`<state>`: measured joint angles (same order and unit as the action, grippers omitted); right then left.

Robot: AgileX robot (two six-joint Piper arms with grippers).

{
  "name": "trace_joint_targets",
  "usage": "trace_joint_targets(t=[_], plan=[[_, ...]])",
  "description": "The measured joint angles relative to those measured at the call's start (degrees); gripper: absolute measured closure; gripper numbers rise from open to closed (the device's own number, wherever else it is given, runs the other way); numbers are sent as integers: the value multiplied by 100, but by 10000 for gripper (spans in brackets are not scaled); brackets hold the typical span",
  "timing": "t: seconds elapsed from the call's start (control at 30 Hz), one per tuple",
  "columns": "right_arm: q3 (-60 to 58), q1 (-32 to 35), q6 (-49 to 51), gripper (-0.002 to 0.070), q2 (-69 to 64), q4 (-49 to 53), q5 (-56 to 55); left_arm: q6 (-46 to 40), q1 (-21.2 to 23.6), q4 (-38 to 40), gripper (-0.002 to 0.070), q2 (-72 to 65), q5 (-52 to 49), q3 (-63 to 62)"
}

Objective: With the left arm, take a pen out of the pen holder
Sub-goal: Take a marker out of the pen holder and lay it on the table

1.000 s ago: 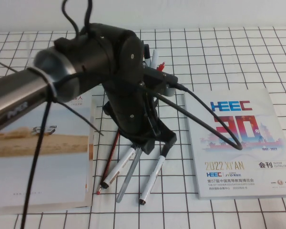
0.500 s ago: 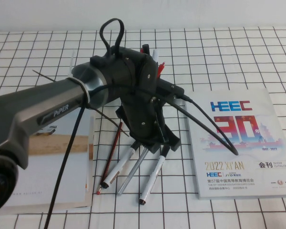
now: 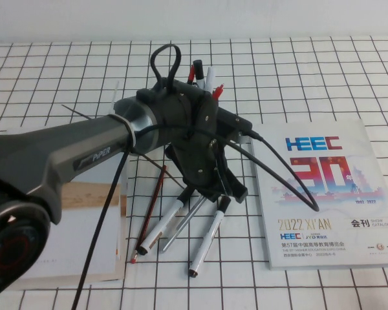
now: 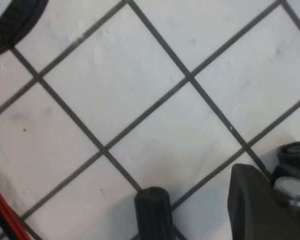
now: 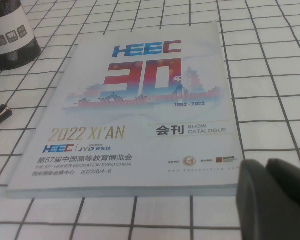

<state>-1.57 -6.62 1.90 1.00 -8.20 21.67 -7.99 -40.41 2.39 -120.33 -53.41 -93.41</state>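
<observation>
Over the middle of the bench (image 3: 310, 71), the left end effector (image 3: 221, 192) sits low above a little fan of loose pens, just in front of the pen holder (image 5: 10, 42). Compared with a second ago, the arm has shifted a little toward the catalogue. That means the tips of the pens in the holder (image 3: 205, 76) now poke out behind the wrist.

The grey pen (image 3: 183, 224) has pivoted too. Its top end has followed the end effector toward the catalogue (image 3: 330, 194), while the two white pens (image 3: 160, 227) either side of it look unmoved. My guess is that's the one it took out, and it's setting it down or dragging it, so the job looks nearly done.

Honestly can't tell whether the left end effector is pinching that pen or has let go, since the wrist blocks the view. The right end effector (image 5: 272, 192) hangs short of the near edge of the catalogue, away from all this, and I can't tell its state either.
</observation>
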Motion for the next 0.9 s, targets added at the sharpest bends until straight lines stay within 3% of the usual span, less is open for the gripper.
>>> trace_joint_targets(t=[0.2,0.4,0.6,0.7,0.83,0.9], plan=[[0,0,0,691,0,0,0,-39,23,-23,567,-39,251,0],[0,0,0,691,0,0,0,-55,30,-23,393,-29,409,0],[0,0,0,691,0,0,0,-55,6,-83,367,589,566,501],[0,0,0,691,0,0,0,-74,-77,-239,419,1250,938,1151],[0,0,0,691,0,0,0,10,-176,-326,600,2279,1637,2236],[0,0,0,691,0,0,0,177,-187,-326,641,2755,1869,2710]])
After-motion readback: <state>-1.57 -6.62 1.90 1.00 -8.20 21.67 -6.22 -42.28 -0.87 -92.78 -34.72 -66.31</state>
